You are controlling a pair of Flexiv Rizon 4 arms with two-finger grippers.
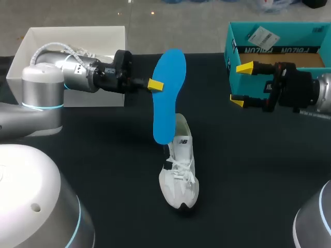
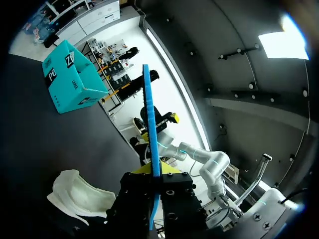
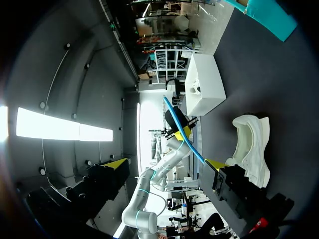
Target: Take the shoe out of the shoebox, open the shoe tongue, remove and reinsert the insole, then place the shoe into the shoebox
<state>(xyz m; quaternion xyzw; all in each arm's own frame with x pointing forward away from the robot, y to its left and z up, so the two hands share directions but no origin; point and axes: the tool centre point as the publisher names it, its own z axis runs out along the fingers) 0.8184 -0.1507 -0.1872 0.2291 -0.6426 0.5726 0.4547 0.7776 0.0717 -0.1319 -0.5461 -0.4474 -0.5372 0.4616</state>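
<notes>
The left arm (image 1: 57, 77) comes in from the left and lies stretched out level across the far half of the table (image 1: 103, 155), wrist pointing right. The left gripper (image 1: 156, 86) is closed on the blue insole (image 1: 168, 93), its fingers pinching the long edge from both sides; the left wrist view shows the insole edge-on, clamped between them. The insole hangs in the air, closer to level than upright, its near end tilted down, broad end far and narrow end near. Its near end sits over the heel opening of the shoe (image 1: 181, 173); whether it touches the shoe I cannot tell.

The white shoe stands on its sole in the middle of the table, toe toward the near edge, heel toward the far side, laces loose.

The right arm (image 1: 315, 95) comes in from the right, held level above the table with its wrist pointing left. The right gripper (image 1: 241, 84) is spread wide with nothing between its fingers, well apart from the insole and just in front of the teal shoebox (image 1: 230, 41), which sits at the far right. A white box (image 1: 77, 36) stands at the far left, behind the left arm
</notes>
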